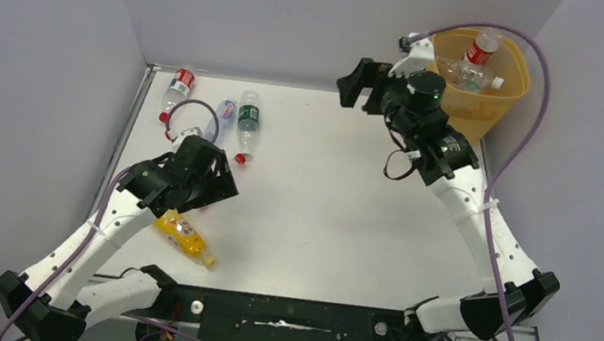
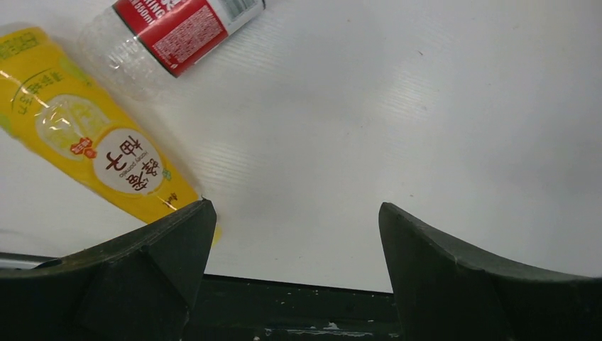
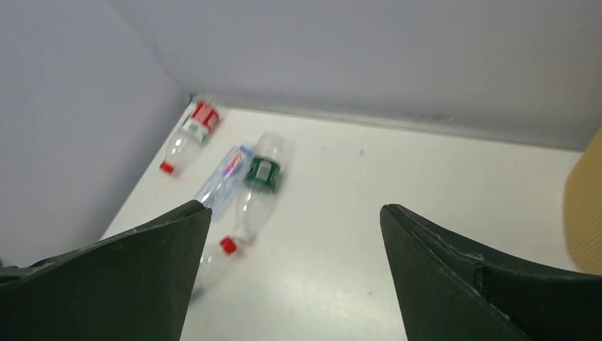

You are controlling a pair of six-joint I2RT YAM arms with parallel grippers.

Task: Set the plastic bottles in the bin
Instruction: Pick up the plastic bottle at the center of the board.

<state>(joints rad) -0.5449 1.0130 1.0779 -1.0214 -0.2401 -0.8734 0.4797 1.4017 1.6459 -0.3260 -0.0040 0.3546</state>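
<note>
The yellow-orange bin (image 1: 497, 108) stands at the back right corner and holds a red-label bottle (image 1: 480, 49) and a clear bottle (image 1: 471, 76). My right gripper (image 1: 355, 81) (image 3: 294, 213) hangs open and empty just left of the bin (image 3: 588, 206). Near the back left lie a red-label bottle (image 1: 176, 88) (image 3: 194, 128), a blue-label bottle (image 1: 226, 112) (image 3: 226, 172) and a green-label bottle (image 1: 248, 120) (image 3: 261, 174). My left gripper (image 2: 294, 209) is open, empty, low over the table. A yellow bottle (image 1: 184, 239) (image 2: 92, 142) lies below its left finger (image 2: 170, 249). Another red-label bottle (image 2: 177, 28) lies beyond.
A red cap (image 1: 240, 159) (image 3: 227, 245) sits at the second red-label bottle's neck end. Grey walls close the table (image 1: 336, 218) on the left, back and right. The black front rail (image 2: 298, 305) shows between my left fingers. My left arm hides the second red-label bottle from above.
</note>
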